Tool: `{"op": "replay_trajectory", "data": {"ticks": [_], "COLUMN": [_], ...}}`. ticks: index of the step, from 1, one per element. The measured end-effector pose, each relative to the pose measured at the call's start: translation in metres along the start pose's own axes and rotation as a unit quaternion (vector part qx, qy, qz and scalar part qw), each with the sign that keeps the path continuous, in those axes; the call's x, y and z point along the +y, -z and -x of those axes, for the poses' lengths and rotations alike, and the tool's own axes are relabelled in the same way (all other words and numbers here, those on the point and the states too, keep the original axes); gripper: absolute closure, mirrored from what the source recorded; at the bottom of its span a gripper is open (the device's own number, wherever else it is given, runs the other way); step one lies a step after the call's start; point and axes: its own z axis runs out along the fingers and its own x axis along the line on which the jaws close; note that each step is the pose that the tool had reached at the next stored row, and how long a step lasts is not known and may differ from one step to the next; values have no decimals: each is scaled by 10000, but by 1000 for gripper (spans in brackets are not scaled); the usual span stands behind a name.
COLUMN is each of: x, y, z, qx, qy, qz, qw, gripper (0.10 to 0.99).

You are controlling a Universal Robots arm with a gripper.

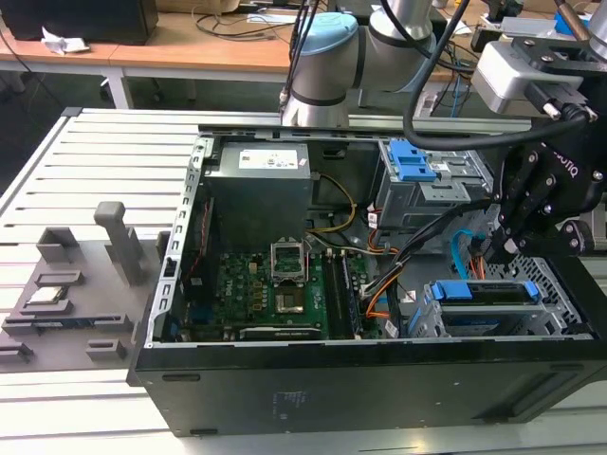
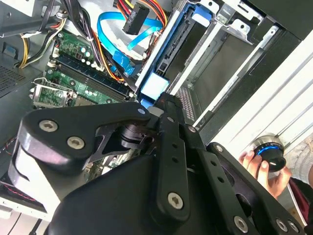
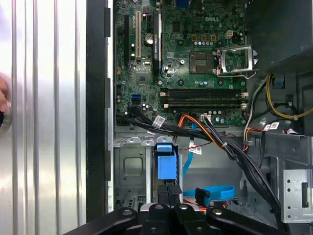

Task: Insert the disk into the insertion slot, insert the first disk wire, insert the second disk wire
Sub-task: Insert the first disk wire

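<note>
Jaws pinched narrow, empty, by disk (image 1: 477, 291) seated in insertion slot (image 1: 560, 296), 4 o'clock of case (image 1: 360, 389) in the exterior view; first disk wire (image 2: 137, 18) & second disk wire (image 3: 220, 192) prob. still unplugged.

Ribbed metal table (image 1: 114, 152) spreads wide underneath; behind it at twelve o'clock runs a wooden desk (image 1: 190, 52), dark box (image 1: 76, 19) at eleven.
</note>
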Motion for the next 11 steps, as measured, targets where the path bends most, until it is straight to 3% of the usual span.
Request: {"op": "replay_trajectory", "data": {"ticks": [3,5,8,11], "x": [-1,-48,-190,-288], "y": [-10,-78,-121,-138], "z": [0,1,84,174], "qx": [-2,4,18,24], "qy": [-1,-1,0,-1], "qz": [0,0,0,0], "qw": [10000,10000,10000,10000], "gripper": [980,980,980,980]}}
